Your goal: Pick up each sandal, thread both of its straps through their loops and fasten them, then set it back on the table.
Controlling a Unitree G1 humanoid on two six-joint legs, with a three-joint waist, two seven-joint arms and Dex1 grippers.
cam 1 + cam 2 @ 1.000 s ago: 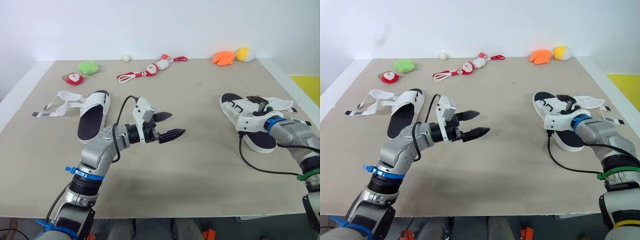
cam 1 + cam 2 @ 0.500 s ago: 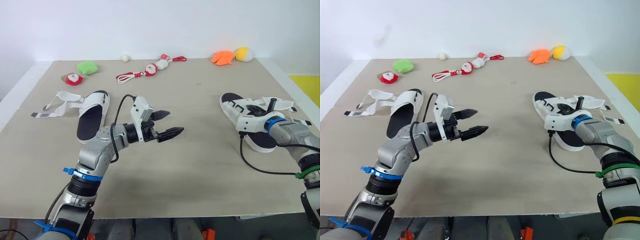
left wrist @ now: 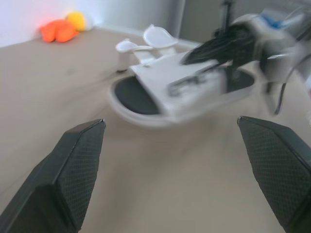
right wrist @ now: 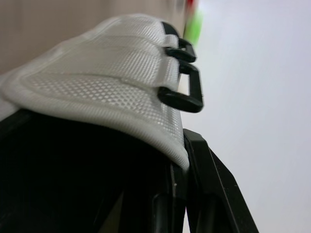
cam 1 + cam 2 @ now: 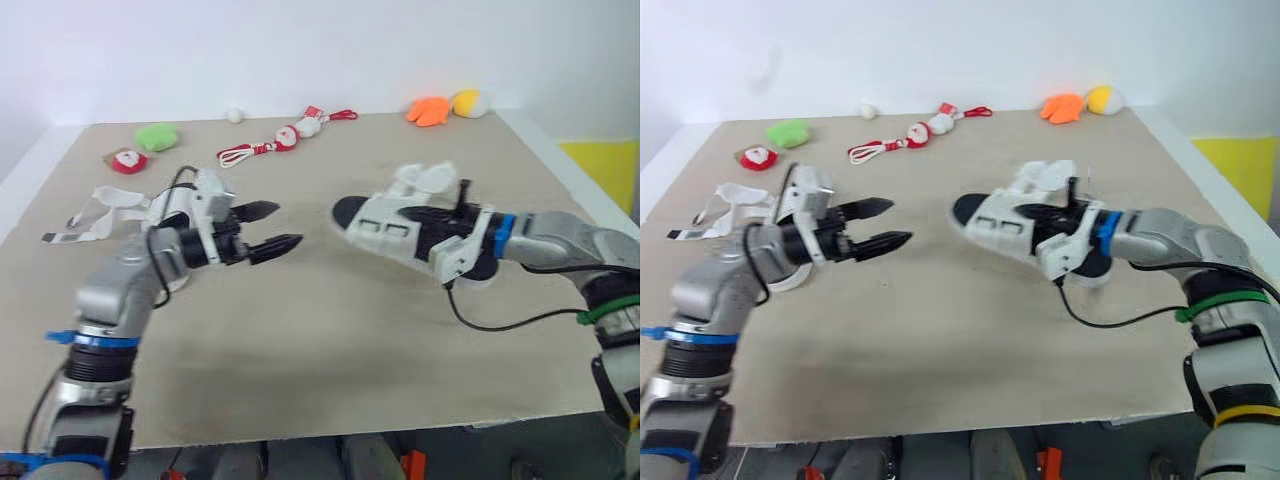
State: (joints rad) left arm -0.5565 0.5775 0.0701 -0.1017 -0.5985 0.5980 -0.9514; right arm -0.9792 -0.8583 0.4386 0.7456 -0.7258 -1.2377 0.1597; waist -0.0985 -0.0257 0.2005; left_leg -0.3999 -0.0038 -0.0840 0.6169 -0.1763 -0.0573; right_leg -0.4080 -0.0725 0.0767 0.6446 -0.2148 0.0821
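Right gripper [image 5: 458, 214] holds sandal [image 5: 385, 224]; plush toys [image 5: 428, 110] behind

My right gripper [image 5: 1073, 214] clamps the side of a white sandal [image 5: 1005, 222] mid-table. The sandal is tilted, toe toward my left gripper [image 5: 898, 221], straps [image 5: 1048, 173] loose on the far side. My left gripper's fingers are spread, near the toe but not touching. The second sandal [image 5: 732, 200] lies behind my left arm, unfastened. Toward the table's [image 5: 940, 340] far edge: green toy [image 5: 787, 131], red toy [image 5: 757, 157], Santa cord [image 5: 910, 137], orange toy [image 5: 1062, 106], yellow toy [image 5: 1101, 98].
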